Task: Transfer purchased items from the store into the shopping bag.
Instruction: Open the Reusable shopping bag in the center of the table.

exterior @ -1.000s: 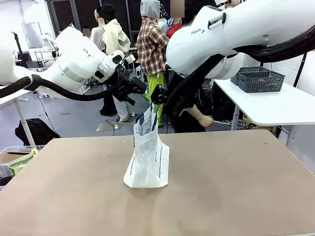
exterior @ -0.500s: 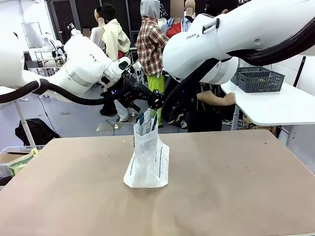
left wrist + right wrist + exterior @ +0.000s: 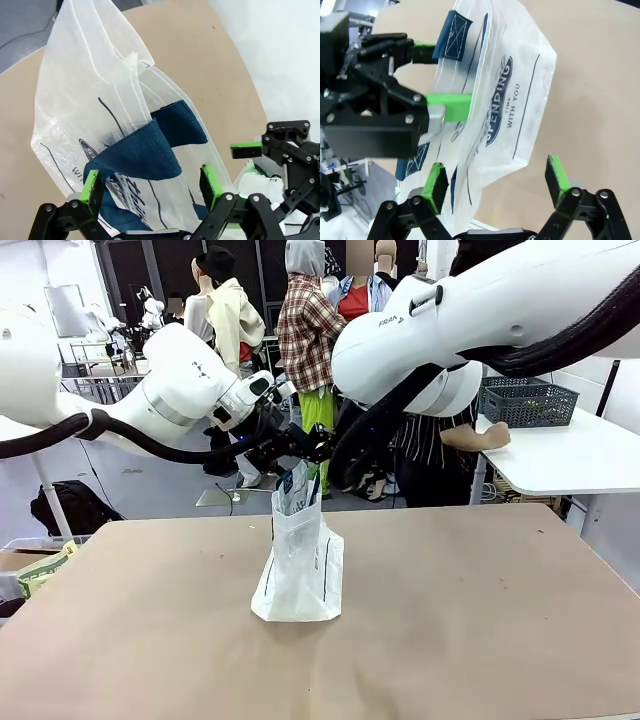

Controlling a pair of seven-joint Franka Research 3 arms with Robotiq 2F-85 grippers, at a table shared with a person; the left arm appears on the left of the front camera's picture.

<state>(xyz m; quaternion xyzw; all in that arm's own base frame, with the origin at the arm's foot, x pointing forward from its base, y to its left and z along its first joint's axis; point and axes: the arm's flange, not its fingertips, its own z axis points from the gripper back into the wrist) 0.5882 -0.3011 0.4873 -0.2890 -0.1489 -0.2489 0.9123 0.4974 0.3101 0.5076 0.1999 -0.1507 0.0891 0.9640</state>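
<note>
The shopping bag (image 3: 298,560) stands upright mid-table, whitish with dark print, and a blue woven strap (image 3: 150,150) pokes from its mouth. Just behind the bag's top, my left gripper (image 3: 288,443) is open; in the left wrist view its green pads (image 3: 91,182) straddle the bag's upper edge. Close beside it, my right gripper (image 3: 322,448) is also open, its fingers (image 3: 437,187) spread wide around the bag's side (image 3: 520,100). The store, a dark lattice basket (image 3: 528,400), sits on the white side table at the right. The purchased items are hidden from me.
A person stands behind the right arm with a hand (image 3: 495,437) resting on the white table (image 3: 570,455) near the basket. The brown tabletop (image 3: 470,610) spreads wide around the bag. A bin (image 3: 35,570) sits low at the left.
My left arm has swung right, bringing its gripper down to the bag's top beside the right gripper. The person has moved right and laid a hand on the white table.
</note>
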